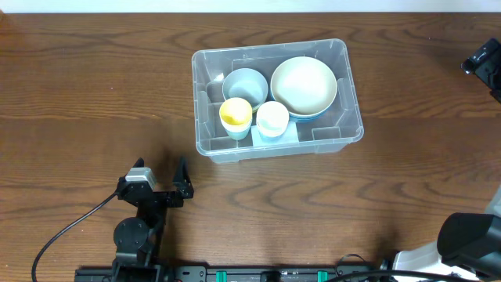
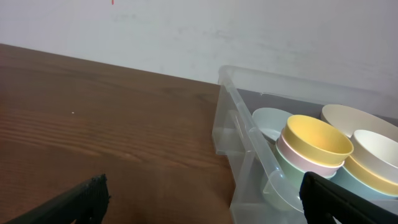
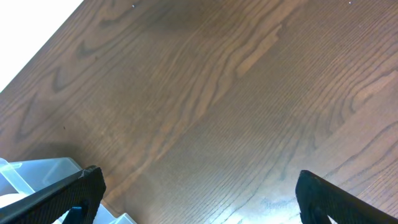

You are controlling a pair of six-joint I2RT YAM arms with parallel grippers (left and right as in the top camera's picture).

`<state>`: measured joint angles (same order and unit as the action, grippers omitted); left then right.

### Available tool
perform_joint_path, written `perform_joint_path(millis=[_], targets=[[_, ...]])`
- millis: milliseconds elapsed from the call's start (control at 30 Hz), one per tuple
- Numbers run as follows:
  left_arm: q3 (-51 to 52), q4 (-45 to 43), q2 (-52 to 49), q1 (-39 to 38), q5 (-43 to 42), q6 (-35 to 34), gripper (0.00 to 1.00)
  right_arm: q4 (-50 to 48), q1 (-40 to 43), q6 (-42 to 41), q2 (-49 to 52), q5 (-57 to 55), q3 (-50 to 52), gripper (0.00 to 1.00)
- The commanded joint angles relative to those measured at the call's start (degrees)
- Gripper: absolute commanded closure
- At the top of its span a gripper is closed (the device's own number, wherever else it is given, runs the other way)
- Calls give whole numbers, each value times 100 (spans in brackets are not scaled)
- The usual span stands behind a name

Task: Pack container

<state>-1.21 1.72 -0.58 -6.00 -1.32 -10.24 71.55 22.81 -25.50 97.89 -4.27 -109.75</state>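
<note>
Looking down on the wooden table (image 1: 94, 94) now. Just past centre toward twelve o'clock: the container (image 1: 197, 110), upright, open-topped, well loaded. Inside at two o'clock, a big cream bowl (image 1: 304, 84), seated in a blue-rimmed one beneath. At ten o'clock, a grey-blue bowl (image 1: 244, 84). At seven, a yellow cup (image 1: 236, 114), shown from the left wrist to be stacked on pink and pale green ones; at six, a white cup (image 1: 272, 117) just beside it. Nested that way most likely to save floor space and stop things sliding about.

Down at seven o'clock of the container, well apart from it: the left gripper (image 1: 160, 174), jaws spread wide, holding nothing. Probably parked back there to avoid nudging the thin clear wall.

Out toward three o'clock, near the table's edge: the right gripper (image 3: 199, 199), fingers likewise splayed, empty. Only bare wood between them, plus a corner of the container at eight o'clock in its own view.

Nothing loose spotted on the table, so judging the packing close to finished, or waiting on a fresh item.
</note>
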Motion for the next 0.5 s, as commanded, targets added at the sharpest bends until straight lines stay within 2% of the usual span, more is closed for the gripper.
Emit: perform_joint_path(millis=[0,200,467], targets=[[96,240,28,37,85,118,2,4,11,-81,28,0,4,1],[98,240,28,37,83,118,2,4,-452,-83,46,0,4,1],[98,240,28,37,85,118,2,2,-2356,-83,-109,0,4,1]])
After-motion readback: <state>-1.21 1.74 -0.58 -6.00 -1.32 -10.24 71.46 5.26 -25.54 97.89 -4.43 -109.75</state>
